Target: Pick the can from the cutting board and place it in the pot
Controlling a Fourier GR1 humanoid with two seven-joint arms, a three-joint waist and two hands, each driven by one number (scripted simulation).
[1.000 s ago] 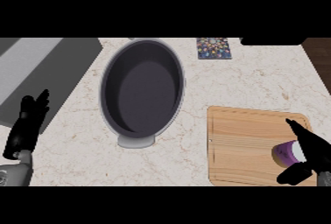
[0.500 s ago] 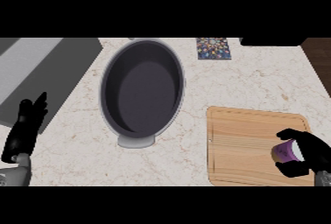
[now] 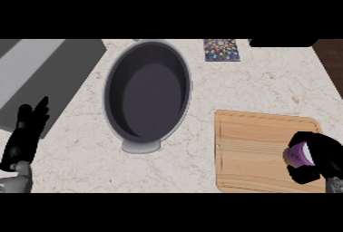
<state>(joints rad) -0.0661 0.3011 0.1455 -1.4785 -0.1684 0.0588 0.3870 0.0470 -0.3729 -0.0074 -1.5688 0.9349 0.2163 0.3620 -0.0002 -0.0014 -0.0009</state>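
A purple can [image 3: 295, 155] sits at the right edge of the wooden cutting board [image 3: 258, 154]. My right hand [image 3: 320, 156] is curled round it, thumb on its near side and fingers round its far side, hiding most of the can. The dark grey pot [image 3: 147, 95] stands left of the board, its inside bare, with a short handle pointing toward me. My left hand [image 3: 26, 133] rests open at the left edge of the view, fingers up.
A dark stovetop [image 3: 40, 77] lies at the far left behind my left hand. A small patterned square [image 3: 222, 49] lies at the back, right of the pot. The counter's right edge runs close to the board.
My right hand went from open fingers spread over the can to curled round it. The left hand drifted slightly down and left.
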